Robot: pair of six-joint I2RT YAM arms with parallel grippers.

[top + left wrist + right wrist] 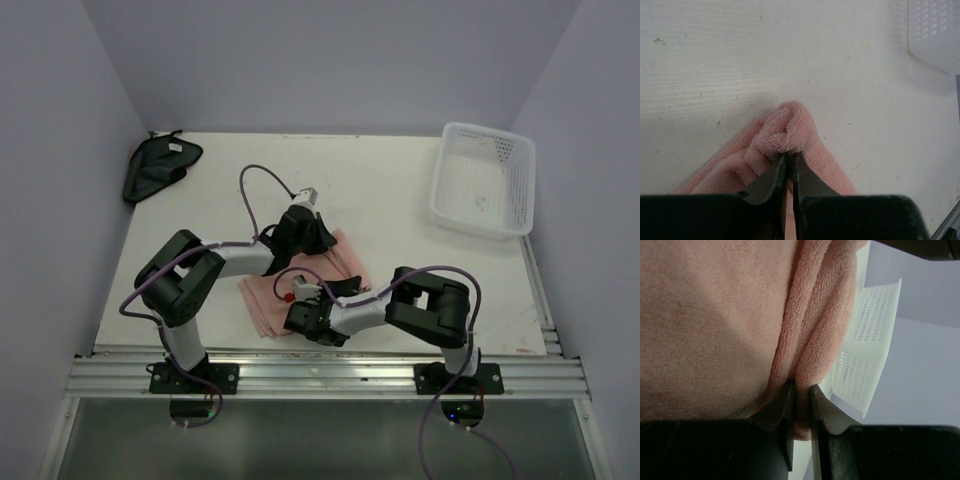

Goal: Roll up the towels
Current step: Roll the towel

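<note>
The salmon-pink terry towel point(268, 300) lies rumpled on the white surface point(400, 210), close to the middle of the near edge and a little toward the left side. Both arms reach over it and cover much of it in the top view.

At the towel's far edge, the left pincer point(312, 240) is closed on a bunched fold. In the left wrist view its two dark fingers point(782, 172) meet almost tip to tip, with a raised hump of pink terry point(789, 125) squeezed between them and standing up off the surface point(740, 60). The rest of the cloth spreads back under the pincer point(789, 159).

At the towel's near edge, the right pincer point(296, 316) also grips the cloth. The right wrist view shows a narrow ridge of towel point(715, 315) caught between the fingers point(786, 405), which are drawn in to a thin gap. The pink pile fills most of that view, and the right pincer point(801, 392) sits at the ridge's lower end.

Further out, a smaller blackish cloth point(158, 168) with a small white tag lies crumpled in the far left corner, well apart from both arms. A white perforated plastic basket point(485, 215) sits in the far right corner. Its mesh wall shows at the edge of the left wrist view point(935, 30) and beyond the towel in the right wrist view point(870, 340).
</note>
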